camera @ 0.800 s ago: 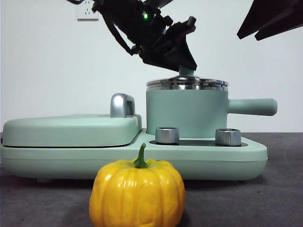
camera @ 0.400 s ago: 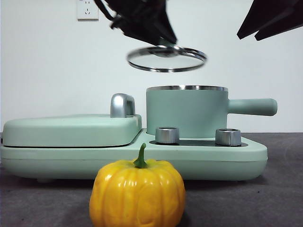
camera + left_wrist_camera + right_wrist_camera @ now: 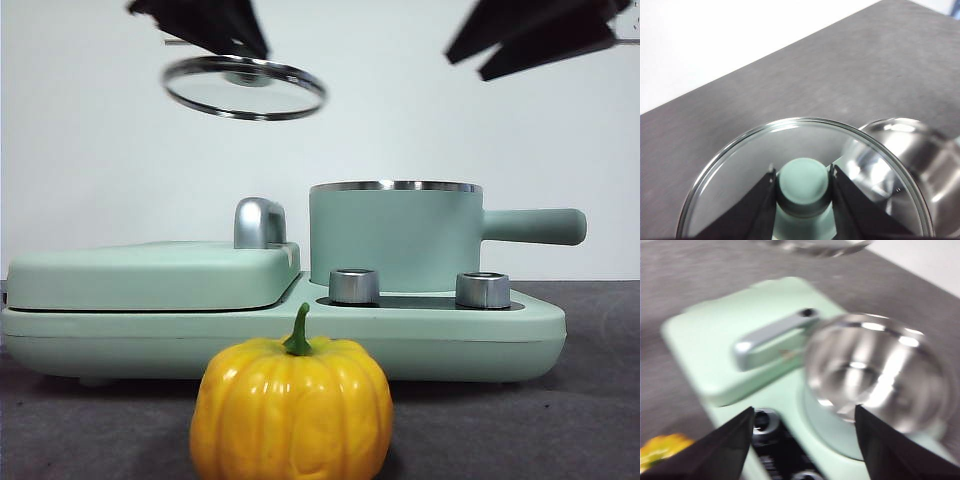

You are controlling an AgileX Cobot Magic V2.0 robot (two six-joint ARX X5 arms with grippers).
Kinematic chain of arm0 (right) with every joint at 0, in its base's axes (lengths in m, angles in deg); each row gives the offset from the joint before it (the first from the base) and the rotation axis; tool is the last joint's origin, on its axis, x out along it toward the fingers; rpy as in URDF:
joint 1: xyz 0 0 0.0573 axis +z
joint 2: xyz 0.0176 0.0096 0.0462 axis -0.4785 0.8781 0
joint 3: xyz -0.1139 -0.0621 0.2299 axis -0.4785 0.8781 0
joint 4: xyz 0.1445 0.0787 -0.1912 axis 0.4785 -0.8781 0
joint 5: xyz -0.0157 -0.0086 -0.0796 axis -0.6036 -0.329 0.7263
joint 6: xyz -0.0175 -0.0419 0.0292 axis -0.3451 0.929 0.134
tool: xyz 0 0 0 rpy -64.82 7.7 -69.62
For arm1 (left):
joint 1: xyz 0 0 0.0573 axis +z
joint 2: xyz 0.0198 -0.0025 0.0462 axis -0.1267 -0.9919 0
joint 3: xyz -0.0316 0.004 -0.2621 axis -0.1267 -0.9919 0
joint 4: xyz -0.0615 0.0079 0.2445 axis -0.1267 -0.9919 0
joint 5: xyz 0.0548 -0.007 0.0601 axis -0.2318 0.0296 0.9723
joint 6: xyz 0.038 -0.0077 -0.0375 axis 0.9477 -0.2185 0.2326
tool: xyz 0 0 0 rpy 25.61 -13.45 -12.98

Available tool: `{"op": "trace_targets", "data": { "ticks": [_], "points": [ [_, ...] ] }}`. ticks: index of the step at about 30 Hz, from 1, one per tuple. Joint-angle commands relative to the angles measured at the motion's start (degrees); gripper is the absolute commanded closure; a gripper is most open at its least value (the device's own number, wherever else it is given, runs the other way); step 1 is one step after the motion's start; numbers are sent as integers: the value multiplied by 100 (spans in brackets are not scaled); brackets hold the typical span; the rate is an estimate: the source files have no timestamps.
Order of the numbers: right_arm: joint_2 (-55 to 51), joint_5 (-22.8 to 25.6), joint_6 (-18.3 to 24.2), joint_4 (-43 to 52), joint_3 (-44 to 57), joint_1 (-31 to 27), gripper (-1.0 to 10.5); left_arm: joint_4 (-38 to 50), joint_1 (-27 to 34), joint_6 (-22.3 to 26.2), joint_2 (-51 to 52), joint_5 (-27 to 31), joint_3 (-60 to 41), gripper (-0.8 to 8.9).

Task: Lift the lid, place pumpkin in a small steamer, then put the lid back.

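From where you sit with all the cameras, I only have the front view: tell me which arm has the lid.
Observer: The left tool has it; its jaws are clamped on the mint-green knob of the lid.
Operator: Confirm the small steamer is empty.
Observer: The right wrist view looks down into the small steamer: bare shiny metal inside, nothing in it.
Operator: Report the right tool.
Observer: The right tool is open and holds nothing, above the base's control knobs beside the steamer.
Operator: Place the pumpkin for me from that camera.
Observer: The pumpkin shows only as a blurred yellow patch at the picture's edge, on the grey table, clear of the jaws.
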Motion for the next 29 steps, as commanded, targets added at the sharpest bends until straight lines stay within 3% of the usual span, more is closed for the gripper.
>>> {"op": "trace_targets", "data": {
  "ticks": [1, 6, 12, 19, 29],
  "points": [
    [68, -28, 330, -142, -111, 435, 603, -50, 166, 24, 170, 0, 17, 799],
    [284, 103, 807, -647, -111, 1270, 563, -262, 588, 72, 546, 0, -107, 799],
    [778, 520, 973, -903, -111, 2015, 558, -627, 999, 164, 885, 0, -129, 799],
    [1508, 529, 975, -925, -111, 2479, 458, -754, 1346, 168, 1123, 0, -133, 799],
    [2535, 614, 992, -614, -111, 2774, 455, -938, 1515, 280, 1167, 0, -136, 799]
  ]
}}
